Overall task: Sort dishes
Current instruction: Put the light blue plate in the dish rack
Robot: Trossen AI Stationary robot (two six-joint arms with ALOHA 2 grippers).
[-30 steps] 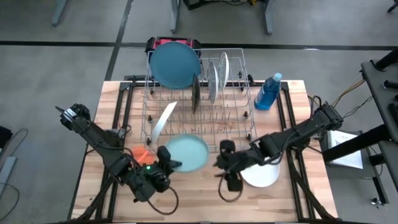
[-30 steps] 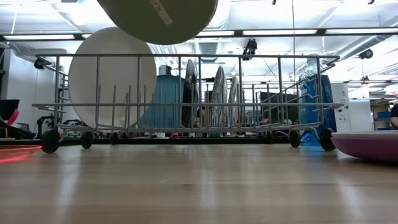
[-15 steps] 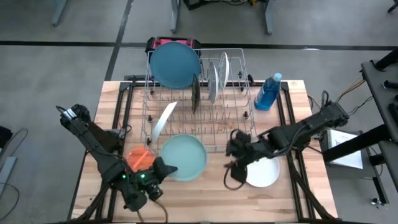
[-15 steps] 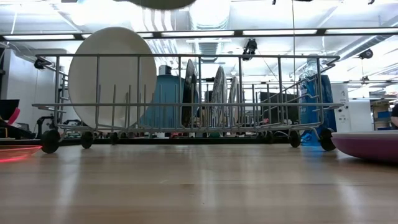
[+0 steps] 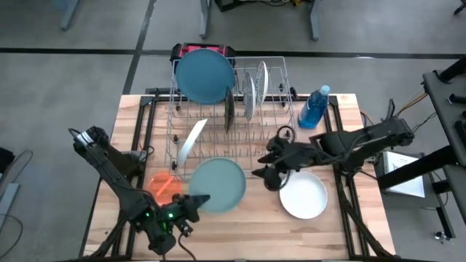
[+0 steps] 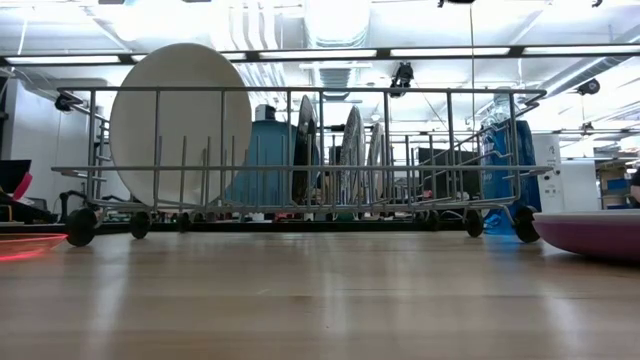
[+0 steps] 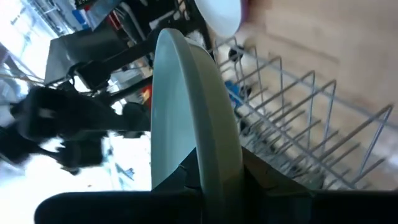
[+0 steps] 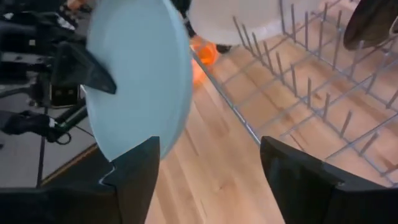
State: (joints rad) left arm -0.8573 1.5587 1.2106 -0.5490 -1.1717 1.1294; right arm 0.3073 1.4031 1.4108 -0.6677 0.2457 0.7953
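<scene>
Round pale teal plate (image 5: 217,185) (smooth, plain) in left tool (image 5: 195,201)

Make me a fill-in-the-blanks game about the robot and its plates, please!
1. The left gripper is shut on the ____ plate.
2. The right gripper has its fingers ____ and holds nothing.
3. The big blue plate stands at the back of the wire ____.
4. The blue bottle stands on the table beside the rack's ____ end.

Missing words: teal-green; open; rack; right
</scene>
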